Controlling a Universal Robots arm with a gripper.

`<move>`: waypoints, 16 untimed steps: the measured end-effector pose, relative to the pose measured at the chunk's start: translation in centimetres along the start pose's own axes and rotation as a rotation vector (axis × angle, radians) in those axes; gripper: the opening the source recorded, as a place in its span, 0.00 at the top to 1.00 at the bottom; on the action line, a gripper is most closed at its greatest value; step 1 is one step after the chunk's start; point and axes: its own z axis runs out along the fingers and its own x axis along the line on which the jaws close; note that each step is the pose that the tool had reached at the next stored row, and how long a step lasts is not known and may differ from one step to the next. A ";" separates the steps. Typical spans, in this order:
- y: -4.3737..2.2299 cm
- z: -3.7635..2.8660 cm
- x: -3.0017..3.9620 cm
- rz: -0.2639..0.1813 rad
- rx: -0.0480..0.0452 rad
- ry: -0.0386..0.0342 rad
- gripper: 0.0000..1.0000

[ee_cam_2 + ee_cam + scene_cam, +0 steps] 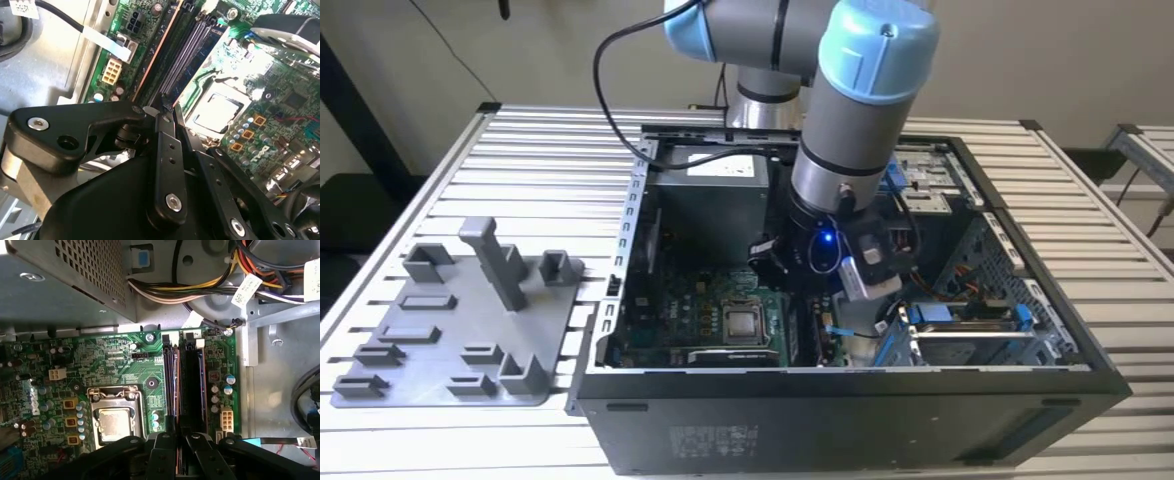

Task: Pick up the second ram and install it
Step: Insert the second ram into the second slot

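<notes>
Install step, apparently: gripper (176,441) clamped on second ram (172,385) over memory slots (192,385), first wrist view's lower centre; square, even seating required.

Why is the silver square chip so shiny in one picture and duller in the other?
In the second wrist view, light bounces straight off the processor chip, so it and the board beside it glare whitish. In the first wrist view the chip looks duller and evenly lit. In the exterior view a small blue light glows on the arm, and the case interior sits in shadow.
</notes>
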 end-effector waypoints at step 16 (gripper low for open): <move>0.06 -0.50 0.04 0.000 0.0079 -0.0036 0.85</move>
